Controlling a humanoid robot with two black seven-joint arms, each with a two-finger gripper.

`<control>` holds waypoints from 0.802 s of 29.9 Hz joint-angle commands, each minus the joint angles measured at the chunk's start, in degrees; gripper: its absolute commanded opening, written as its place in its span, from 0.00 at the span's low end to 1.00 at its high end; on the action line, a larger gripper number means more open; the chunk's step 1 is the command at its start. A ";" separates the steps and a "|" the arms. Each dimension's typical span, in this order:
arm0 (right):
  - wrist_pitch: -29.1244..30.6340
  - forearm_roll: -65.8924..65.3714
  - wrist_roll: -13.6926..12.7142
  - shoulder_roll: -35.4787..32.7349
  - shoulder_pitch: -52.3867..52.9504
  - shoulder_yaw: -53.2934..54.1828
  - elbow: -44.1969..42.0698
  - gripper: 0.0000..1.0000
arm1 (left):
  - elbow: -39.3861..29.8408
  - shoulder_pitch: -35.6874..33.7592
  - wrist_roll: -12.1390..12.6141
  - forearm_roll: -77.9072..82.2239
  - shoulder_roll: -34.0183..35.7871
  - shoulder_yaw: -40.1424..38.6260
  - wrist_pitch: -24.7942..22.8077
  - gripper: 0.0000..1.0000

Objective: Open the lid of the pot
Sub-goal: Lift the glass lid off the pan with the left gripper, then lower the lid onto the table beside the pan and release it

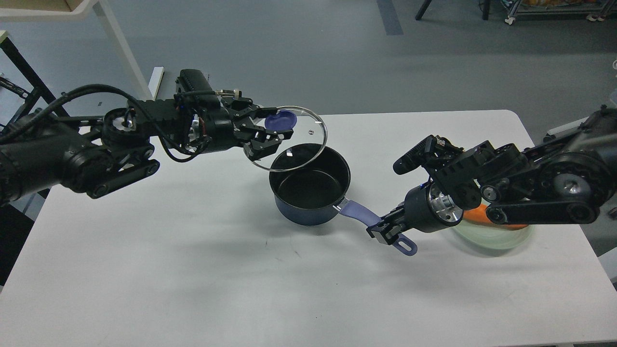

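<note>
My left arm comes in from the left edge, over the table's (193, 270) far left corner, and its gripper (270, 126) is pinched on the lid's purple knob (281, 118), one finger above it and one below. The lid (299, 144) is glass with a metal rim; it hangs tilted in the air, clear of the pot, its lower right edge overlapping the pot's far left rim in my view. Through the glass I see the table and part of the pot's dark inside. The pot (310, 193) stands upright on the white table a little left of centre, uncovered, dark blue outside and black inside, and I can see nothing lying in it. Its purple handle (359, 214) runs down and to the right from the near right side. My right gripper (385, 230) is clamped on that handle near its far end, and the handle's loop (407, 246) sticks out just past the fingers. Further right, mostly hidden under my right arm, a pale green plate (501, 237) sits near the table's right edge with something orange (475, 214) on it; I cannot tell what it is.
</note>
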 commanded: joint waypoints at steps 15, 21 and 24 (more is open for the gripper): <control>0.00 -0.09 0.03 -0.43 -0.16 0.44 0.02 0.29 | 2.53 15.18 0.04 0.16 17.96 0.96 4.01 0.43; 0.00 -0.09 0.03 -0.43 -0.16 0.52 0.02 0.29 | 8.25 20.46 0.04 -0.20 16.82 0.87 6.56 0.44; 0.00 -0.09 0.03 -0.43 -0.16 0.52 0.02 0.29 | 8.43 21.08 0.04 -0.20 16.82 0.87 6.91 0.44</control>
